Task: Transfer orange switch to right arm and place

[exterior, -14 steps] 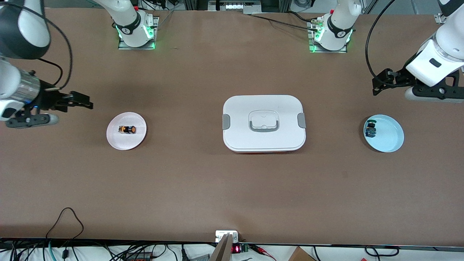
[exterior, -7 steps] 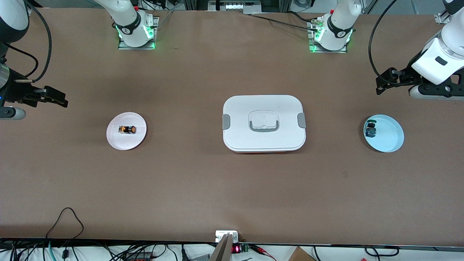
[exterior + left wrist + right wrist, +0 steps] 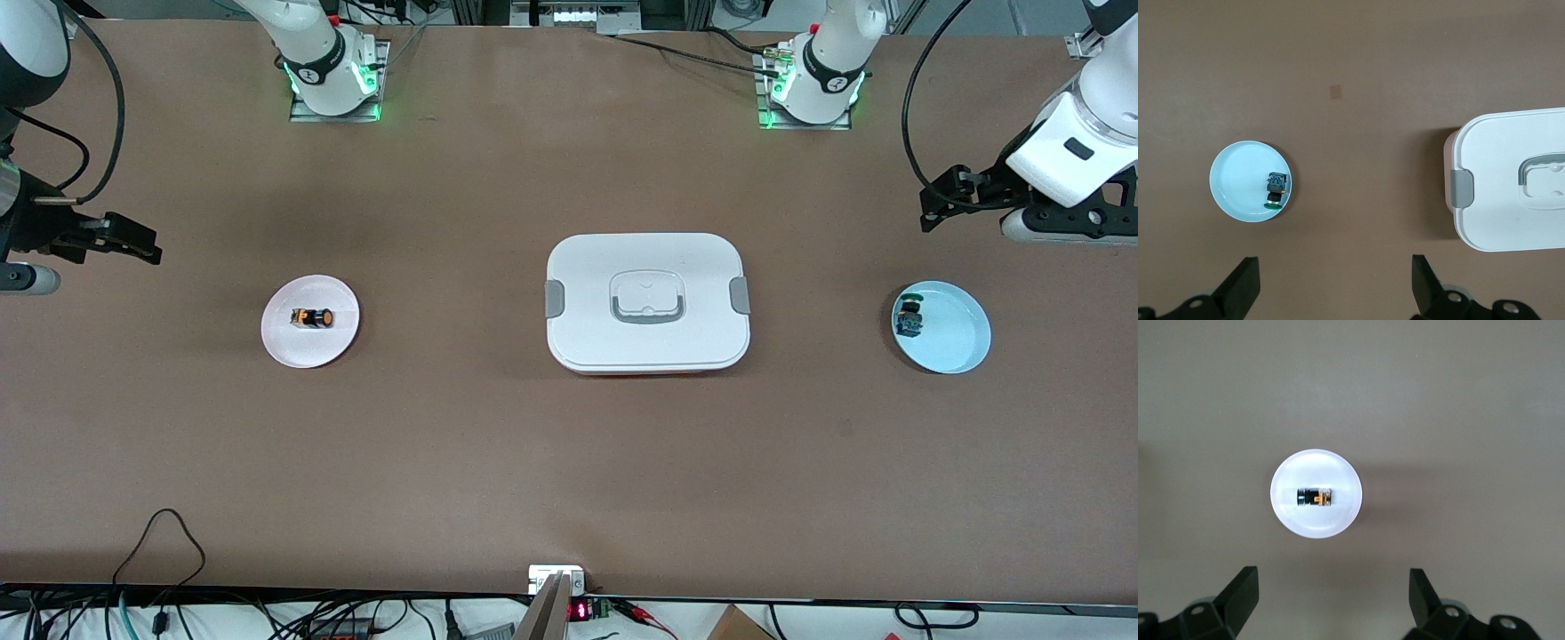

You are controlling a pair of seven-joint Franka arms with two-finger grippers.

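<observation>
Front view, desk inventory, largest first.

One brown desk [image 3: 498, 462], with two arm bases along its edge farthest from the front camera.

Two arms. The right arm [image 3: 27, 53] reaches out at its own end of the desk, its silver wrist level; the right gripper [image 3: 133, 244] hangs over bare desk just off the white plate, released, fingers [image 3: 1238, 597] spread wide in the right wrist view, holding nothing. The left arm [image 3: 1080, 133] reaches out at its own end, its white blocky wrist tilted; the left gripper [image 3: 938, 200] hangs over bare desk near the blue plate, also released and empty, fingers [image 3: 1241, 287] wide apart in the left wrist view.

One white lidded box [image 3: 647, 302], rounded corners, grey clips at both ends and a handle recess on top, at the desk's middle.

Two plates. One pale blue plate [image 3: 956, 342] toward the left arm's end; one white plate [image 3: 298, 342] toward the right arm's end. Both are well apart from the box.

Two small switch parts. One orange switch [image 3: 313, 317], black body with orange cap, lying on its side in the middle of the white plate. One green-capped, blue-bodied part [image 3: 909, 316], lying in the blue plate close to the rim nearest the box.
</observation>
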